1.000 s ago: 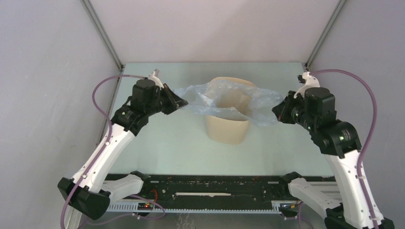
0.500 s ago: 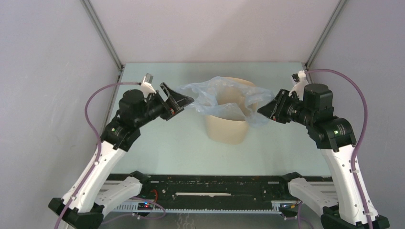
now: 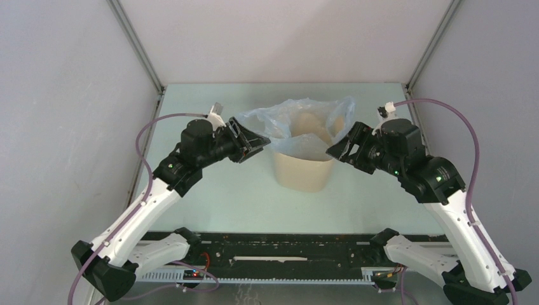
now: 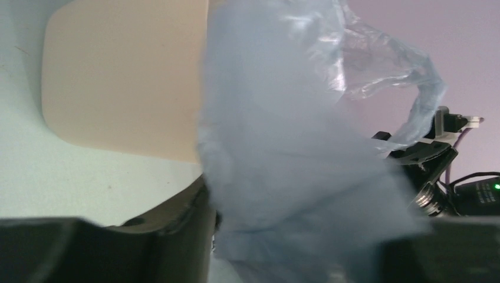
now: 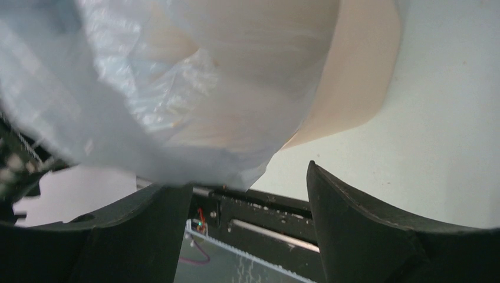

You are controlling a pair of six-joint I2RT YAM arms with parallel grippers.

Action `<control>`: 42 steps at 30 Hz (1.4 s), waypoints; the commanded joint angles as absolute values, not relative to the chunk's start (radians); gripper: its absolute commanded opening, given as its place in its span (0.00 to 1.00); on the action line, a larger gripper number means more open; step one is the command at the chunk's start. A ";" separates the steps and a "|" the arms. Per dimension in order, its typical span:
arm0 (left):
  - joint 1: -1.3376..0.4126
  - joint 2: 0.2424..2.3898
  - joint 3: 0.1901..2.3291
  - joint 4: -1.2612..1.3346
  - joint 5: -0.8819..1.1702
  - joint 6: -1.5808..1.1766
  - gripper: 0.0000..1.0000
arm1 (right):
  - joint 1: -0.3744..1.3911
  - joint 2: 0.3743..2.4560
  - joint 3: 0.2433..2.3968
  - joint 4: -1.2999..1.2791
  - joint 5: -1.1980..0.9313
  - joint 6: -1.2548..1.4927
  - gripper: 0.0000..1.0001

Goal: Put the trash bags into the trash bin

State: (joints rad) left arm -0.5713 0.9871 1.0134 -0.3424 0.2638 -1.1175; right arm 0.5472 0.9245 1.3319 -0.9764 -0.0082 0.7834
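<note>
So there's exactly one thin, crinkly, see-through pale-blue plastic trash bag and one cream-beige plastic trash bin with the rounded-square rim, standing upright mid-way across the pale tabletop. Two arms, one pincer each.

The bag sits on top of the bin. Its middle sags down into the mouth, you can see cream through the film, and the loose edges puff up above the rim and spill out to both sides.

The left pincer is right at the bin's left side with its jaws apart. From its wrist view, a sheet of the film hangs between them, but they aren't pinching it. The right pincer is at the right side, jaws also clearly apart, with the bag's edge hanging just above the gap and nothing clamped.

My read is that this is the seating step, and the bag is only half in. The next move probably needs one or both pincers to push that floppy film down past the rim, or re-pinch the overhanging edges and tuck them in. The stuff is springy and might pop back out.
</note>
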 commanded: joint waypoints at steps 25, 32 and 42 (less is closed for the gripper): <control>-0.553 0.875 0.910 -0.381 0.211 -1.059 0.00 | 0.658 0.831 1.195 -0.913 0.203 0.848 0.00; -0.540 0.893 0.856 -0.423 0.219 -1.000 0.00 | 0.576 0.829 1.091 -0.843 -0.050 0.828 0.00; -0.530 1.062 0.923 -0.388 0.174 -0.870 0.00 | 0.407 0.813 0.995 -0.816 -0.047 0.725 0.10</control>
State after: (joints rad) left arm -0.5457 1.0176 0.8742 -0.3801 0.2325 -0.9836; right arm 0.4744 0.8047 1.0336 -0.8707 -0.0238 0.8196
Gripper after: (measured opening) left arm 0.008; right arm 0.045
